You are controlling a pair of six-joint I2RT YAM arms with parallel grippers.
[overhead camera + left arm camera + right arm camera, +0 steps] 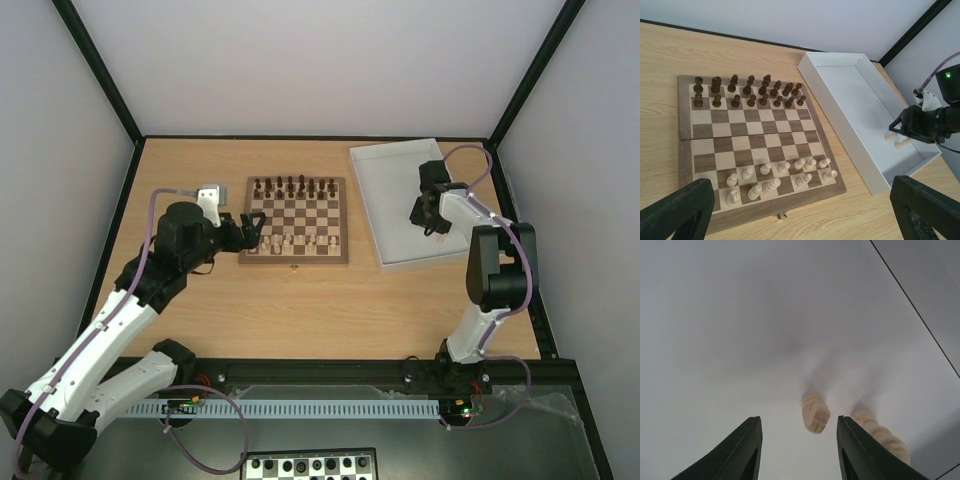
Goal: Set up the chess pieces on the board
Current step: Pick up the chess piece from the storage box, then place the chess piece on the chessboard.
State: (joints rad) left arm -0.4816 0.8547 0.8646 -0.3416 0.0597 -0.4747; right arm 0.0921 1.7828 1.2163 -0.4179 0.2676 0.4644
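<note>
The board (686, 150) lies mid-table with several pale chess pieces (769, 168) standing on its two near rows. Two more pale pieces lie in the white tray: a knight (816, 414) and a longer piece (882, 435). My right gripper (799, 419) is down in the tray, jaws apart on either side of the knight without touching it. The longer piece lies just outside the right finger. My left gripper (800, 215) hovers wide open over the board's near left edge, holding nothing.
Dark brown pieces (747, 90) fill the board's two far rows. The white tray (385, 170) sits right of the board, its left wall (840, 117) between board and right gripper (428, 222). A black-and-white board (310, 466) lies below the arm bases.
</note>
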